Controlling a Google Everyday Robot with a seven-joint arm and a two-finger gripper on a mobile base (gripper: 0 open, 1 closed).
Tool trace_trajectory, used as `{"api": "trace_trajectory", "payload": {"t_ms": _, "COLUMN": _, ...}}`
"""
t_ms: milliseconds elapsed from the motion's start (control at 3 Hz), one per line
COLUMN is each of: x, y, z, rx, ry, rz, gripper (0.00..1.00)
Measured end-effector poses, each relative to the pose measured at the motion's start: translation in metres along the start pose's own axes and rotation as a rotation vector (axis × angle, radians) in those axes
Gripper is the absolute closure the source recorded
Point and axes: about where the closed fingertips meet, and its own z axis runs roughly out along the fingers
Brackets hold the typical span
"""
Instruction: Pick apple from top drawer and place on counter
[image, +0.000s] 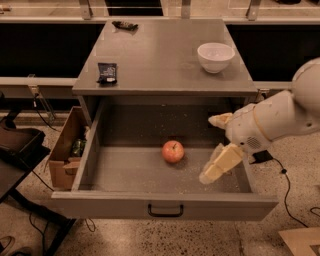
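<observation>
Just the one camera view here. The apple (173, 151) sits on the floor of the open top drawer (125, 175), roughly mid-width. The gripper (216, 145) hangs inside the drawer over by its right wall, so the apple lies toward the picture's left of it, near but not touching. The fingers look spread apart, I think, with nothing between them. The apple is round, so there's no long axis to line up with. The counter (160, 55) is right above the drawer.
</observation>
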Motion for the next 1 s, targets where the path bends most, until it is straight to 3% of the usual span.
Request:
{"api": "trace_trajectory", "payload": {"t_ms": 333, "x": -0.019, "y": -0.027, "z": 0.079, "rx": 0.013, "ry": -0.292, "rz": 0.025, "gripper": 0.00}}
{"api": "trace_trajectory", "payload": {"t_ms": 667, "x": -0.029, "y": -0.067, "z": 0.109, "rx": 0.112, "ry": -0.421, "rz": 0.052, "gripper": 0.00}}
{"api": "trace_trajectory", "payload": {"t_ms": 1000, "x": -0.028, "y": -0.084, "z": 0.114, "rx": 0.169, "ry": -0.433, "rz": 0.067, "gripper": 0.00}}
